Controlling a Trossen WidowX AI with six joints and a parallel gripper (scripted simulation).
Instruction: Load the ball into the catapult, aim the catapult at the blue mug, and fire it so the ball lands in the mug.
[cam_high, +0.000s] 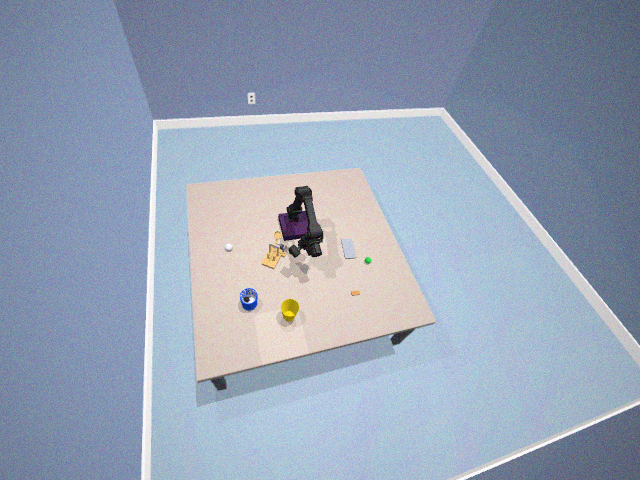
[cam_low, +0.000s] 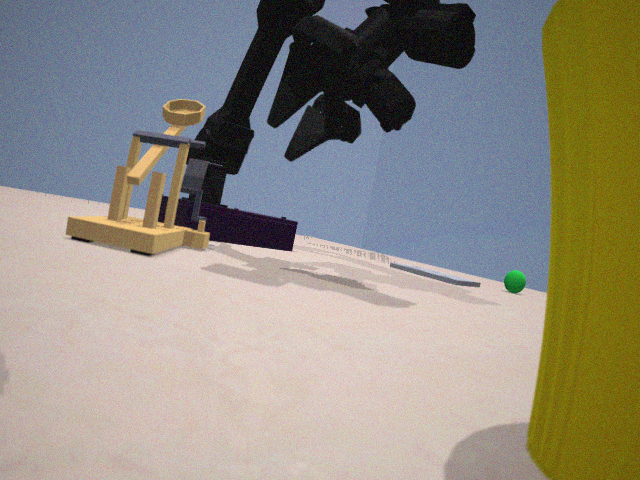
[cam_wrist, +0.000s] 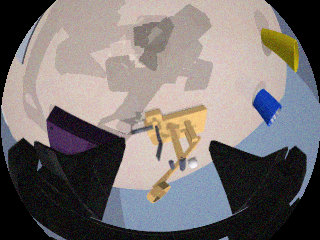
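Note:
The wooden catapult (cam_high: 270, 259) (cam_low: 111, 230) (cam_wrist: 197, 117) stands on the table left of the arm's base. Its throwing arm is raised against the grey crossbar, and its cup (cam_low: 183, 111) (cam_wrist: 158, 192) is empty. The blue mug (cam_high: 249, 306) (cam_wrist: 266, 106) stands upright toward the front left. A small dark ball (cam_high: 247, 299) shows within the mug's opening in the top view; that view alone does not tell if it rests on the bottom. My gripper (cam_low: 280, 141) (cam_wrist: 169, 144) is open and empty, above the table and beside the catapult, to its right in the exterior view.
A yellow cup (cam_high: 289, 312) (cam_low: 594, 232) (cam_wrist: 282, 47) stands right of the mug. A white ball (cam_high: 229, 247) (cam_wrist: 193, 163) lies left of the catapult. A green ball (cam_high: 368, 260) (cam_low: 514, 281), a grey slab (cam_high: 348, 249) (cam_low: 439, 274) and an orange block (cam_high: 355, 292) lie on the right.

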